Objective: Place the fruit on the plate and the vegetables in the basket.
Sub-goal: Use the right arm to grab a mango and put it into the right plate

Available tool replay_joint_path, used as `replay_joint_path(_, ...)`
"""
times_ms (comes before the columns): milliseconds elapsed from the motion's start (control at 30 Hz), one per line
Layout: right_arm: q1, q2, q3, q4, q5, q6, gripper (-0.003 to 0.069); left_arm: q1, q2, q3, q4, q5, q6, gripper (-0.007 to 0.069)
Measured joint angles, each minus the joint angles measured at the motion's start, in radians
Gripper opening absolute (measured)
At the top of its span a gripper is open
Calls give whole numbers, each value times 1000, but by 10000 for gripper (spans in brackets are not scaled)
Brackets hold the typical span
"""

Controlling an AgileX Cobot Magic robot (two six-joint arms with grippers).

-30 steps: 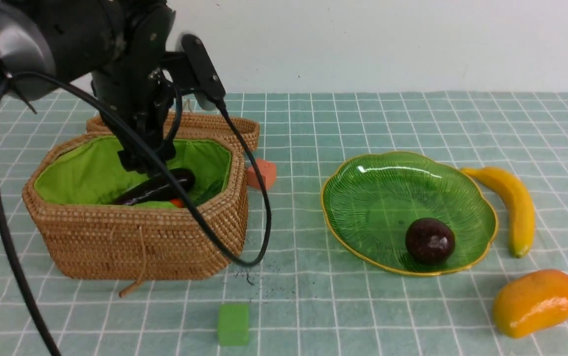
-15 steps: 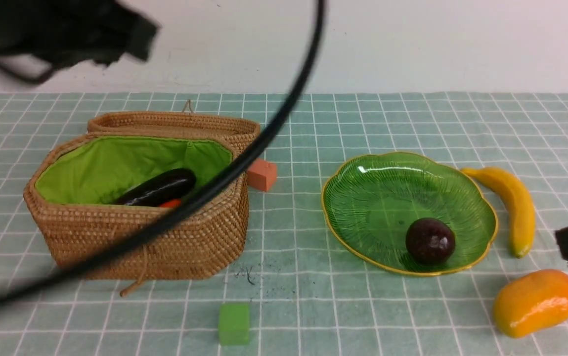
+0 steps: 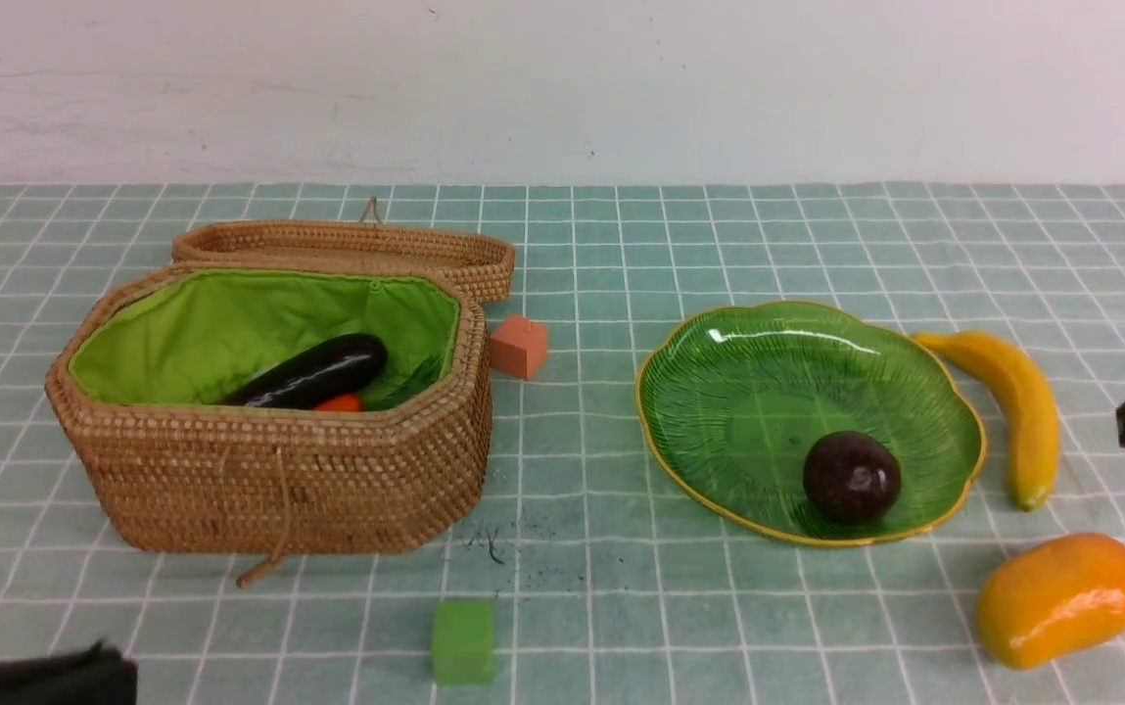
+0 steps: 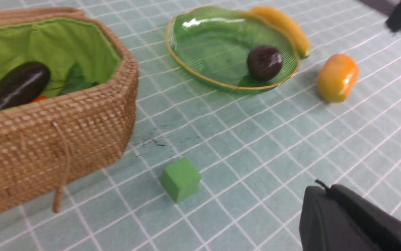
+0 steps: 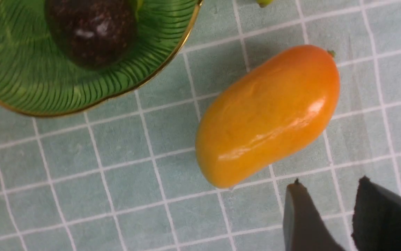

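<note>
Left gripper (image 4: 329,212): gone from basket (image 3: 278,480); cut off, I can't tell its grip.
Right gripper (image 5: 329,184): apart, near mango (image 5: 266,115).
Worktop (image 3: 621,607): green squares.
Wall (image 3: 562,88): white.

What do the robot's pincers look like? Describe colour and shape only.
Both are matte black, without visible markings. The right pincer shows two flat, tapering fingers with pointed tips. Of the left pincer only a smooth, rounded black part shows, with a short wisp at its end. No cables in view.
</note>
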Motion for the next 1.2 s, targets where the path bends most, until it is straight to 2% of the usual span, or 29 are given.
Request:
replay_joint_path(100,-23,58,0,43,-34,10,342,0,-62,61,-2,-34,0,-13)
replay_joint_path(133,-24,62,0,45,-41,14,351,0,-65,64,-2,-35,0,-13)
replay_joint_path(167,-28,103,0,56,-67,43,435,0,-74,79,-3,-45,0,-13)
replay_joint_path(200,-28,107,0,56,-71,47,445,0,-74,81,-3,-48,0,-13)
replay_joint_path(233,-28,136,0,56,-87,72,517,0,-75,87,-3,-55,0,-13)
replay_joint_path(333,-28,223,0,50,-123,121,652,0,-75,95,-5,-70,0,-13)
replay_joint_path(400,-28,261,0,46,-134,130,674,0,-75,95,-5,-73,0,-13)
replay_joint_path(600,-28,360,-2,55,-191,155,663,0,-75,95,1,-79,0,-13)
replay_joint_path(767,-28,420,-1,55,-191,153,582,0,-75,95,4,-80,0,-13)
replay_joint_path(833,-28,424,-1,55,-196,125,517,0,-75,95,5,-80,0,-13)
replay_joint_path(867,-28,424,-1,53,-203,91,507,0,-75,95,5,-80,0,-13)
replay_joint_path(1067,-28,410,-1,30,-189,-70,507,0,-75,95,5,-80,0,-13)
replay_joint_path(1200,-28,331,-3,-4,-154,-75,507,0,-75,96,5,-96,0,-13)
